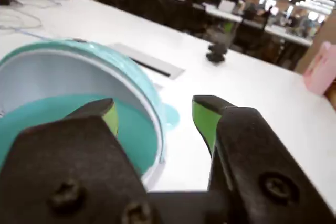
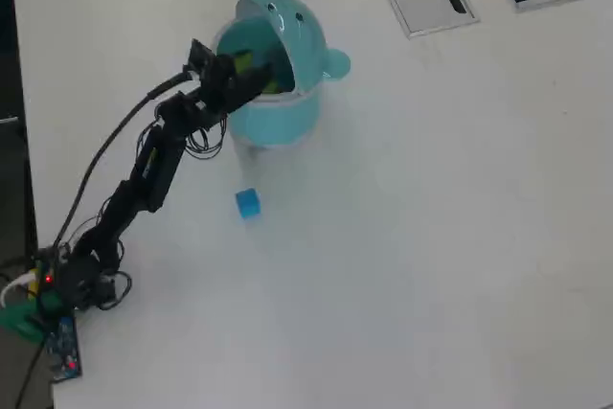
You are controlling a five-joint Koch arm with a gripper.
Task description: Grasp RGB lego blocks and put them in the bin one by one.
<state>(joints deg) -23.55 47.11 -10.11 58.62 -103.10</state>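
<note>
Wrist view shows the end effector point(image 1: 157, 121) spread apart and empty over the bin point(image 1: 137, 74); pulling away carelessly could clip the bin's rim, toppling it.

Arm point(image 2: 144, 179) stretched out, tool point(image 1: 157, 121) jaws apart, holding nothing

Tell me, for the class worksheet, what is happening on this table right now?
A small black robot arm is reaching over a round teal bin whose domed lid is tipped open. Its gripper hangs at the bin's opening with the green-padded jaws apart and nothing between them. A blue block lies on the white table in front of the bin, not yet picked up. No red or yellow-green block shows on the table.
</note>
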